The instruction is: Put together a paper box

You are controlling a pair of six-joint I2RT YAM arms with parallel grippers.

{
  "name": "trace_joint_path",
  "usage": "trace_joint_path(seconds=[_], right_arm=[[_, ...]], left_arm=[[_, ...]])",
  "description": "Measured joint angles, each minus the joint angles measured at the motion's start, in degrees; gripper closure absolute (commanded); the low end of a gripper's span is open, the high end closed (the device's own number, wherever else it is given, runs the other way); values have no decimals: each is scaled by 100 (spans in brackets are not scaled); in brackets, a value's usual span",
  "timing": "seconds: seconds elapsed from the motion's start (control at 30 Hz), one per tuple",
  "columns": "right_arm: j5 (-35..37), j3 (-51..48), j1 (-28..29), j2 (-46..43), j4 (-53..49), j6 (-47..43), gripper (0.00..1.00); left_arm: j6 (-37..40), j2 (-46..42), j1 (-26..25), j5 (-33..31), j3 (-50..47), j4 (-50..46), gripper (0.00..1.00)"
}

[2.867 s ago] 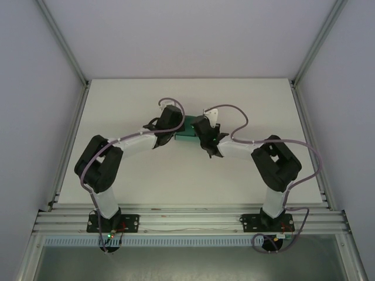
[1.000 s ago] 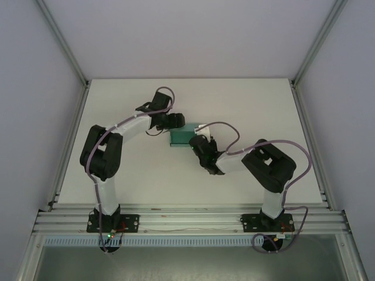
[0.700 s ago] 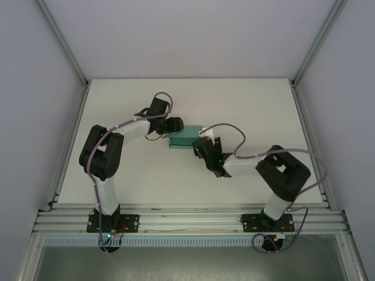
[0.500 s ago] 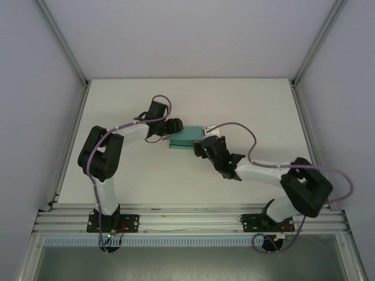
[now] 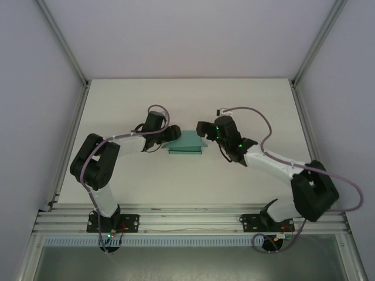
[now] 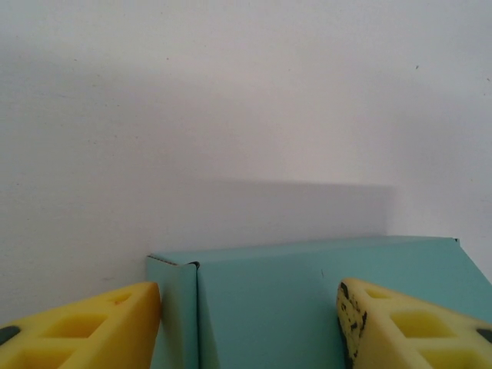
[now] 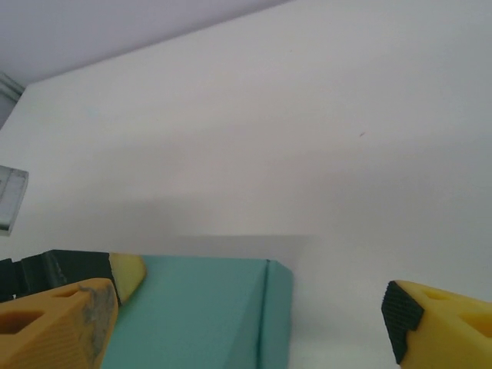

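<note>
**Two robot arms meet at a teal paper box in the middle of the table**

Seen from above, a white table [image 5: 246,99] carries a small, shallow paper box [image 5: 186,142] of teal-green card. It lies flat near the middle of the table, well away from every edge and with its long side running left to right.

The left gripper [image 5: 169,137] sits at the box's left end. In the left wrist view, its yellow fingers [image 6: 100,323] stand apart with the box [image 6: 307,307] between them. One finger rests against the folded end wall at the box's corner, and the other sits over the flat top. Whether they press on the card cannot be told.

The right gripper [image 5: 202,130] sits at the box's right end, toward the far edge of the table. In the right wrist view, its yellow fingers [image 7: 446,323] are spread wide. The right end of the box [image 7: 200,307] lies between them, and neither finger is seen touching it. At that view's left side, a yellow tip of the left gripper [image 7: 129,273] shows against the box top.
</note>
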Motion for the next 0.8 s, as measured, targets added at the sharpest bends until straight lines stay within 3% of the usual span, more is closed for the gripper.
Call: trace_joint_path(seconds=[0.07,0.17,0.3,0.6,0.8], right_arm=[[-219,120,-7,402,0,39,32],[-487,129,-7,960,-55,146,46],[-776,22,-7,1475,26,326,55],[-898,-105,-9,1613,553,634,57],[-903,-122,-59,1576,463,767,40]], left_arm=[[0,-7,-37,-72,0,0,39],[0,-11,-48,-101,0,0,39],[2,-9,-48,-164,-35,-155,39],[24,-184,-74,-195,-70,-376,38],[-11,-435,-39,-46,-341,-291,48]])
